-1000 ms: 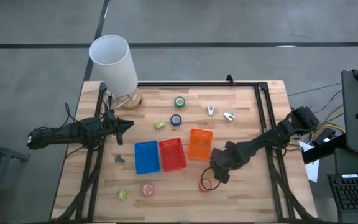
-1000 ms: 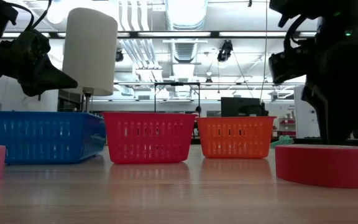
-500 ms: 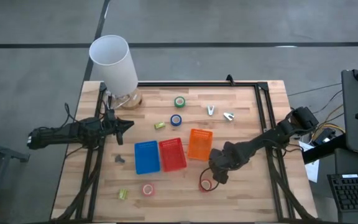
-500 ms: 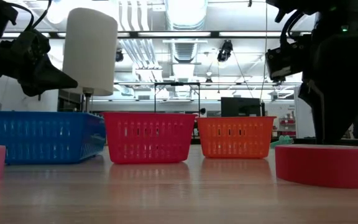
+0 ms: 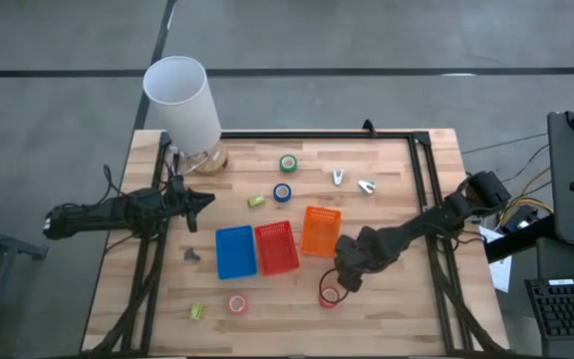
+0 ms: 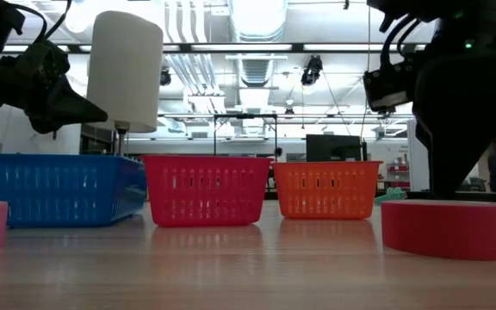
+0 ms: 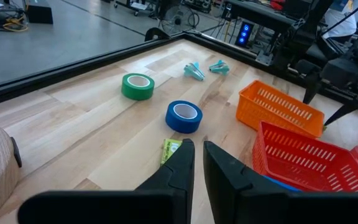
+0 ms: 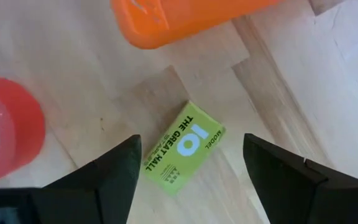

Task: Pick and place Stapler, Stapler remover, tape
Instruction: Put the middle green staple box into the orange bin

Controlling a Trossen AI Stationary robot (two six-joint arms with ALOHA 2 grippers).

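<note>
The sorting looks barely begun, if at all: the blue basket, red basket and orange basket sit side by side mid-tabletop, and nothing can be seen inside any of them from above, though small contents could be hard to tell. All four tape rolls are out on the wooden tabletop: the green tape and blue tape lie near each other on the far side of the baskets, a pinkish tape sits near the front edge, and a red tape lies just beside the right hand. That right hand hangs low over the tabletop in front of the orange basket with its fingers spread wide and nothing between them; its wrist view looks down on a small yellow-green box framed between the fingers, with the red tape off to one side. Judging by this, the box is the likelier first pick. The left hand waits at the left side of the tabletop, near a tall white cylinder, fingers nearly together and empty. Two small pale tools, probably the staple removers, lie untouched beyond the orange basket.
</note>
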